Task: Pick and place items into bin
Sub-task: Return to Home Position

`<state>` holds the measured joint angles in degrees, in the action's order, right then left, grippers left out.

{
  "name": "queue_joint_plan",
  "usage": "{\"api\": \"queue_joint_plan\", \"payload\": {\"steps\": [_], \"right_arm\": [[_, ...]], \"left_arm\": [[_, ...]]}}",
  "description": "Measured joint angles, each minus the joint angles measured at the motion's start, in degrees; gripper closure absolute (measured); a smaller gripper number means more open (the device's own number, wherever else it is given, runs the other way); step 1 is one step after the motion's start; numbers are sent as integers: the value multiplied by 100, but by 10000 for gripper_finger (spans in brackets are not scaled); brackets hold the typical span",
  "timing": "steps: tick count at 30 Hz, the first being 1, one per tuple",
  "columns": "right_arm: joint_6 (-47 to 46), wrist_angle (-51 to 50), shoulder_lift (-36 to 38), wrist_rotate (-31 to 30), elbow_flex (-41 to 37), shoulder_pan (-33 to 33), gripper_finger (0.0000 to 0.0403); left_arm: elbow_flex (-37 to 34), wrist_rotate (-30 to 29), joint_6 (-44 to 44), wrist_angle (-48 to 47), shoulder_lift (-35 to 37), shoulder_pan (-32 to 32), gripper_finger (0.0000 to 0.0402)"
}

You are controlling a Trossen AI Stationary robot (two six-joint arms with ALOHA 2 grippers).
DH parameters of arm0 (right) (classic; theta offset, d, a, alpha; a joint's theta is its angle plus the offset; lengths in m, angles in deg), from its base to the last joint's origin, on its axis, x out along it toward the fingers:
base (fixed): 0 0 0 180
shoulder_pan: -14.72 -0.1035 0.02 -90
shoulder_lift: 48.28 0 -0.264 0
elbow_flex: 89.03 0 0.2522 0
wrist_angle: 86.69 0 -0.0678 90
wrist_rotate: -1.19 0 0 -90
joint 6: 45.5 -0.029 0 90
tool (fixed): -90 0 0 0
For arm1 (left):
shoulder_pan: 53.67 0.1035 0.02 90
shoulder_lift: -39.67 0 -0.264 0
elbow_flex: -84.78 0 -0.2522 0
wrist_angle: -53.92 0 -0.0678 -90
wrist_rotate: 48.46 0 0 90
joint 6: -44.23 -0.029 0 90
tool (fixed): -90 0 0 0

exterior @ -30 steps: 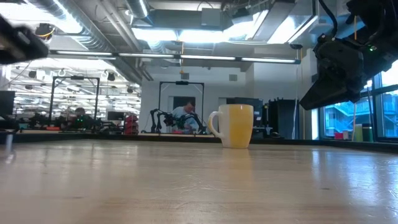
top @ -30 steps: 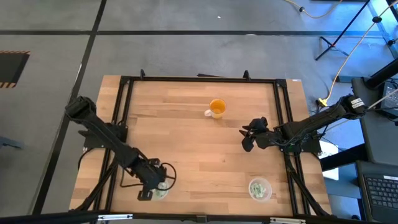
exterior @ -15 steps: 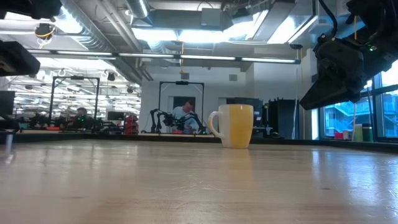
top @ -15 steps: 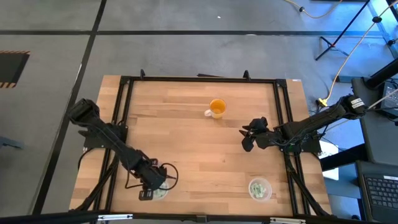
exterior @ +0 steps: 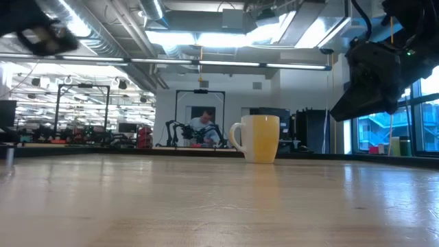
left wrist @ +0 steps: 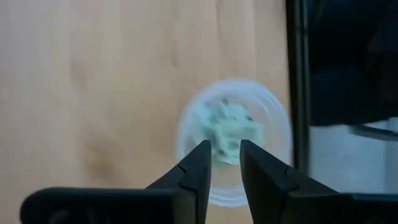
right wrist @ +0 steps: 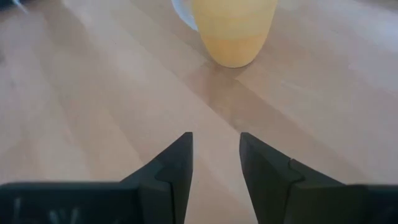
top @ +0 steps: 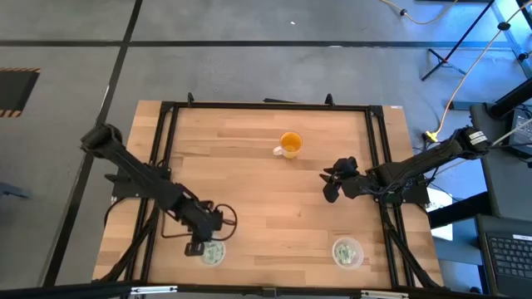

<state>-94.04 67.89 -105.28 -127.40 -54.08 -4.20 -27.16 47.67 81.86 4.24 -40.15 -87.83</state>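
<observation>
Room: open lab with ceiling ducts, strip lights and other rigs; a person (exterior: 204,127) sits far behind, well clear of the work. Bench (top: 266,178): pale wood planks inside a black frame (top: 266,105), standing on a grey floor; I see no loose packets on the wood. Left arm (top: 137,174) reaches diagonally to the near left corner. Its hand (left wrist: 224,163) hangs over the left bin (left wrist: 277,109), fingers slightly apart, nothing between them. Judged: it is poised above the drop point and free to pull away towards home. Right arm (top: 416,170) waits at the right edge, hand (right wrist: 216,155) raised off the bench and pointing towards the orange mug (top: 290,144), fingers apart and empty. Judged: parked there so the left arm has the bench to itself. The mug stands upright at the far middle, handle to the left, well apart from both bins. The left bin is a clear round tub holding a heap of green-and-white packets (left wrist: 231,132). The right bin (top: 347,252), near the right corner, holds some too. Sorting looks complete.
</observation>
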Motion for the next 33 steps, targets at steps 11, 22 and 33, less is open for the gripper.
{"api": "queue_joint_plan", "payload": {"steps": [11,22,33], "right_arm": [[628,303,231,1113,0,692,268],[2046,31,2003,1593,0,1502,268],[2370,-923,3535,1789,0,1499,268]], "left_arm": [[-2,-1767,-2243,-155,1684,1097,327],[-565,-1689,-3590,267,3169,2900,327],[-1892,-1084,-3739,866,4875,3750,327]]}}
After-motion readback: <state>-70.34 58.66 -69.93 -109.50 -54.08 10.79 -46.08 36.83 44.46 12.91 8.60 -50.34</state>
